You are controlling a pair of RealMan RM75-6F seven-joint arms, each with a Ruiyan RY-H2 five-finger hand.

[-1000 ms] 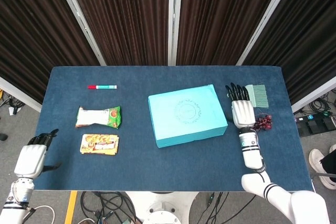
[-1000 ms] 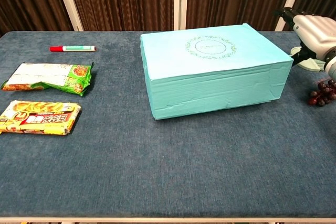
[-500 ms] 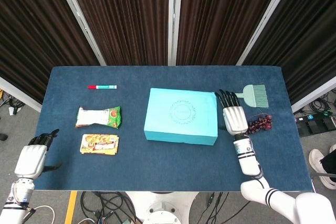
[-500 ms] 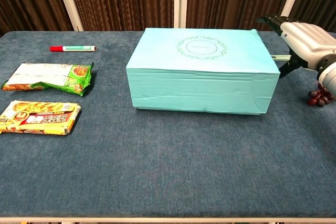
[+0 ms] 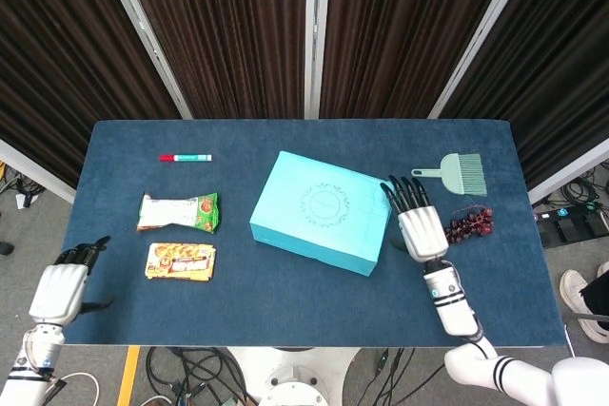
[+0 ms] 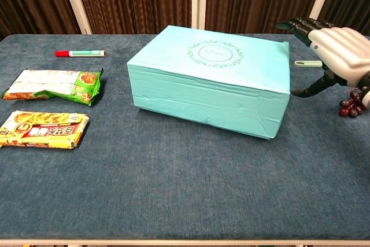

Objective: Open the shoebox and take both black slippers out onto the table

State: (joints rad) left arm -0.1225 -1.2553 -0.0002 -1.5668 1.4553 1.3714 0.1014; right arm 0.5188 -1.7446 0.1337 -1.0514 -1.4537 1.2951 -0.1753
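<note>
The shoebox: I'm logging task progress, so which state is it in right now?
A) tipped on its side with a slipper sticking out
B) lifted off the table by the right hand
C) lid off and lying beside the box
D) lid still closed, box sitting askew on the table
D: the shoebox rests angled on the table, lid down, no slippers visible, with the right hand beside its right end.
</note>
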